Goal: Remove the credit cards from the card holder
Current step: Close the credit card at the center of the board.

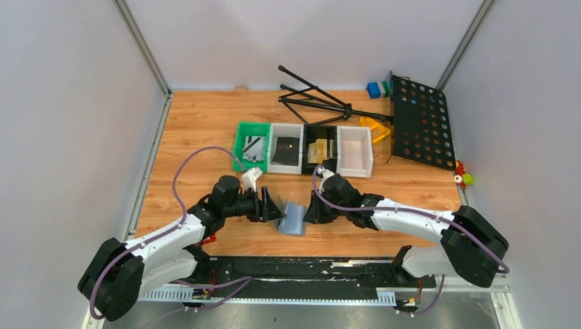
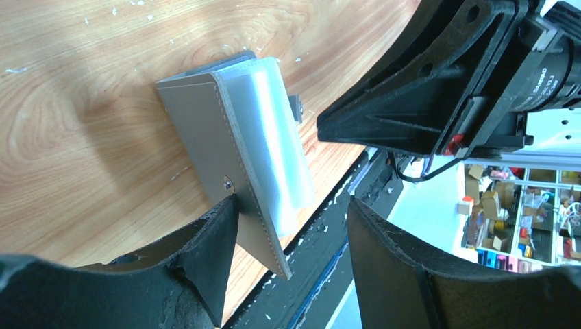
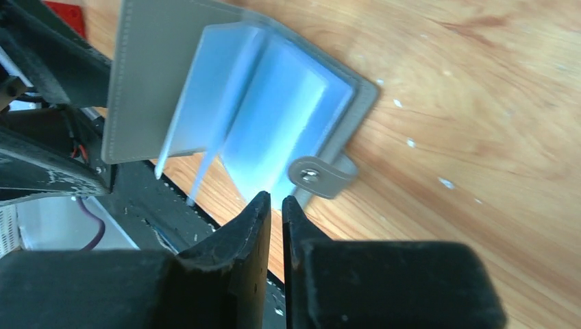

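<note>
Flat grey folding card holder point(image 1: 293, 218) propped open, clear sleeves seemingly empty. Left gripper point(image 2: 291, 236) spread wide beside one cover; right gripper point(image 3: 274, 205) nearly clenched, grasping nothing. Check sleeves before withdrawing.

Right claw point(image 3: 274, 205) nearly closed beside open card holder point(image 3: 157, 82)

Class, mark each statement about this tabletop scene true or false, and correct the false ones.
1. The card holder lies on the table between the two arms. True.
2. The left end effector has its jaws spread wide. True.
3. The right end effector is wide open. False: its jaws are nearly together, a narrow gap between them.
4. The card holder sits inside the green tray. False: it lies on the wood, nearer the arms than the trays.
5. A gold card lies in the black tray. True.
</note>
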`<state>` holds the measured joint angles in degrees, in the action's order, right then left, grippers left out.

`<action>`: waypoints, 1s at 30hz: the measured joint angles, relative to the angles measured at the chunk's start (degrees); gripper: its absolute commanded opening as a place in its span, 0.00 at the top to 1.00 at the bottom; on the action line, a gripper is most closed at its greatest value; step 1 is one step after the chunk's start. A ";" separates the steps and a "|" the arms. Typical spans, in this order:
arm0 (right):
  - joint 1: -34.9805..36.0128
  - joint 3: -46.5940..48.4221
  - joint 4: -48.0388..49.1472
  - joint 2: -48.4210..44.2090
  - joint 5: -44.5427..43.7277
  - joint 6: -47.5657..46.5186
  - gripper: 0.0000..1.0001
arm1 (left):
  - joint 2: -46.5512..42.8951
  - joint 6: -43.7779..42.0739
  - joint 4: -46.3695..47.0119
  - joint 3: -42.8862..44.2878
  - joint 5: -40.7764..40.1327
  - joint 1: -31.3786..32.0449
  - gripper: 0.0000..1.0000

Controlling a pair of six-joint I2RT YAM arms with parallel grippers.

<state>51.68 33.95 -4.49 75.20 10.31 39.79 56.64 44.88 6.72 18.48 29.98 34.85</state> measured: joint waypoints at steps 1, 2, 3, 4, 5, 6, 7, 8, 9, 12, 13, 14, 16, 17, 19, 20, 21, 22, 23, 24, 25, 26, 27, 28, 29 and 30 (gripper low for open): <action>-0.61 -0.37 -0.85 -0.76 -0.37 -0.13 0.82 | 0.26 0.15 0.37 0.00 0.09 0.04 0.34; -1.22 -0.72 -1.68 -1.60 -0.66 -0.33 0.78 | 0.68 0.26 0.81 0.00 0.15 0.24 0.34; -1.70 -1.07 -2.21 -2.40 -0.83 -0.42 0.73 | 1.11 0.42 1.29 0.00 0.17 0.55 0.34; -2.56 -1.70 -2.91 -3.72 -0.90 -0.63 0.68 | 1.55 0.59 1.73 0.00 0.17 0.90 0.34; -3.15 -2.21 -3.19 -4.68 -0.98 -0.72 0.61 | 2.01 0.74 2.16 0.00 0.20 1.36 0.35; -3.80 -2.78 -3.65 -5.77 -1.07 -0.85 0.56 | 2.45 0.85 2.54 0.02 0.20 1.84 0.34; -4.39 -3.34 -4.04 -6.78 -1.25 -0.96 0.53 | 2.93 0.98 2.80 0.04 0.20 2.29 0.34; -4.90 -3.91 -4.42 -7.61 -1.29 -1.05 0.51 | 3.50 1.05 3.10 0.11 0.20 2.67 0.34; -5.27 -4.26 -4.72 -8.09 -1.33 -1.03 0.49 | 3.98 1.09 3.45 0.17 0.20 2.93 0.35; -5.92 -5.16 -5.20 -8.33 -1.18 -1.18 0.48 | 6.58 1.29 5.01 0.85 0.22 3.74 0.38; -6.01 -5.33 -5.27 -8.20 -1.14 -1.18 0.48 | 7.34 1.36 5.40 0.96 0.24 3.93 0.42; -6.01 -5.42 -5.18 -8.04 -1.01 -1.16 0.49 | 7.85 1.46 5.81 1.01 0.22 4.13 0.45; -6.08 -5.77 -4.74 -7.72 -0.79 -1.07 0.51 | 8.96 1.64 6.45 1.20 0.26 4.68 0.47; -6.14 -5.92 -4.61 -7.63 -0.74 -1.05 0.53 | 9.53 1.70 6.47 1.53 0.28 4.98 0.47; -6.25 -6.05 -4.46 -7.28 -0.70 -0.85 0.55 | 10.45 1.73 6.91 2.25 0.55 5.60 0.46; -6.36 -6.05 -4.31 -6.99 -0.70 -0.76 0.57 | 10.75 1.75 6.97 2.73 0.68 5.92 0.46; -6.49 -6.05 -4.22 -6.78 -0.72 -0.63 0.59 | 10.95 1.73 7.26 3.21 0.81 6.23 0.46; -6.60 -6.05 -4.20 -6.67 -0.76 -0.57 0.60 | 11.02 1.73 7.34 3.63 0.92 6.49 0.46; -6.80 -6.05 -4.22 -6.60 -0.79 -0.42 0.61 | 11.04 1.70 7.72 4.11 1.07 6.84 0.45; -6.93 -6.05 -4.20 -6.60 -0.83 -0.39 0.62 | 11.04 1.68 8.02 4.50 1.18 7.13 0.46; -7.06 -6.05 -4.20 -6.60 -0.85 -0.31 0.62 | 11.10 1.68 8.41 4.72 1.33 7.23 0.45; -7.21 -6.05 -4.20 -6.60 -0.85 -0.24 0.63 | 11.21 1.68 8.90 4.87 1.62 7.37 0.46; -7.30 -6.08 -4.22 -6.60 -0.90 -0.22 0.64 | 11.52 1.64 9.51 4.98 1.97 7.43 0.48; -7.48 -6.12 -4.20 -6.62 -1.03 -0.20 0.65 | 11.91 1.66 9.90 5.01 2.32 7.45 0.50; -7.54 -6.21 -4.20 -6.64 -1.09 -0.17 0.65 | 12.35 1.64 10.08 5.07 2.56 7.45 0.51; -7.67 -6.38 -4.22 -6.73 -1.25 -0.11 0.66 | 13.07 1.49 10.36 5.18 2.75 7.45 0.52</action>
<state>44.01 27.57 -8.71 68.47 9.06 39.68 69.71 46.37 17.08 23.66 32.73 42.30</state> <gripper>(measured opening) 0.360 0.513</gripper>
